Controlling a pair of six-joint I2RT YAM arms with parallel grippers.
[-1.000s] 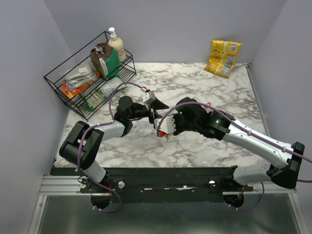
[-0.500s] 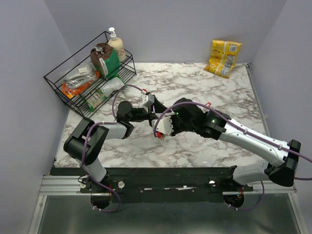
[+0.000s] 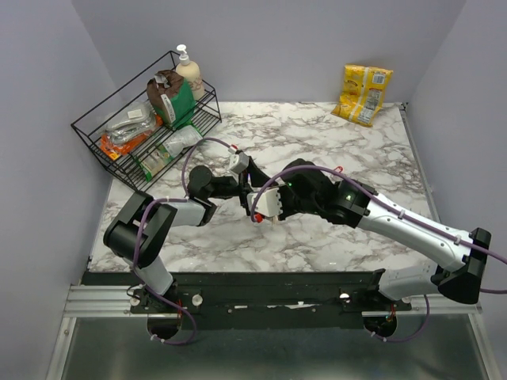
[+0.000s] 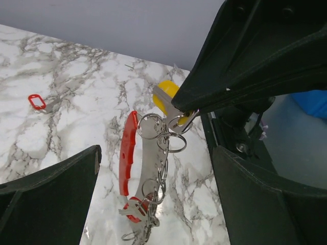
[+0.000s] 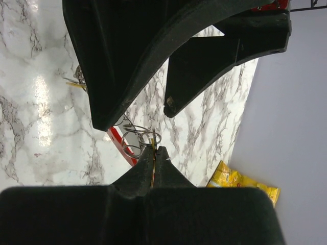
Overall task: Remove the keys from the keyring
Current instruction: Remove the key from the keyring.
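Note:
My right gripper (image 5: 155, 152) is shut on a yellow-headed key (image 4: 167, 94), and the keyring hangs from it. The keyring shows as linked metal rings (image 4: 151, 126) with a red curved loop (image 4: 127, 153), a short chain and a silvery key (image 4: 134, 210) at the bottom. My left gripper (image 4: 156, 153) is open, one finger on each side of the hanging bunch without touching it. From above, both grippers meet mid-table, left (image 3: 252, 182) and right (image 3: 260, 212). A red-headed key (image 4: 37, 101) lies apart on the marble.
A black wire rack (image 3: 142, 131) holding packets and a soap bottle (image 3: 188, 70) stands at the back left. A yellow snack bag (image 3: 363, 93) leans at the back right. More small metal pieces (image 5: 76, 79) lie on the marble table (image 3: 333, 150) beside the grippers.
My left arm has barely moved, keeping its open fingers around the hanging bunch. The right gripper has stayed almost still and keeps its hold on the yellow-headed key.

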